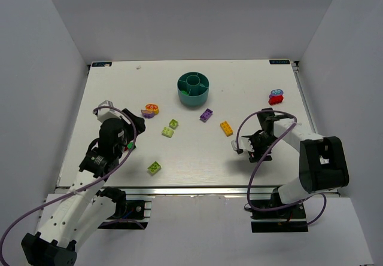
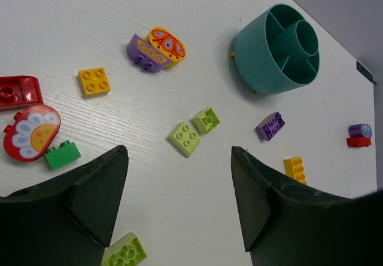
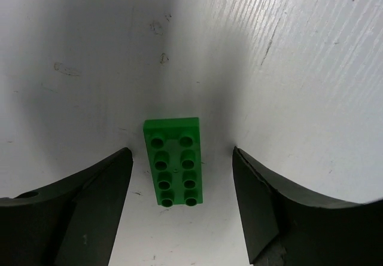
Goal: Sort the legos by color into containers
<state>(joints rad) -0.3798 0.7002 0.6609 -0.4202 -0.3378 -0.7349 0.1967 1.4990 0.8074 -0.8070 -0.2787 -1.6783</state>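
A dark green lego [image 3: 173,161] lies flat on the table, studs up, between the fingers of my right gripper [image 3: 181,152]. Its jaws are open, with a gap on each side of the brick. From above, the right gripper [image 1: 255,148] hides that brick. My left gripper [image 2: 178,153] hangs open above the table with nothing in it, and shows from above at the left [image 1: 135,122]. Ahead of it lie two lime legos [image 2: 184,139], a purple one [image 2: 270,125], a yellow one [image 2: 295,167] and the teal bowl of containers [image 2: 275,51].
An orange brick [image 2: 94,81], purple and orange butterfly pieces [image 2: 157,49], a red piece [image 2: 18,91], a flower piece [image 2: 31,131] and a small green brick [image 2: 62,155] lie left. Another lime brick [image 1: 155,167] is near the front. A red-and-purple stack [image 1: 276,96] sits at the back right.
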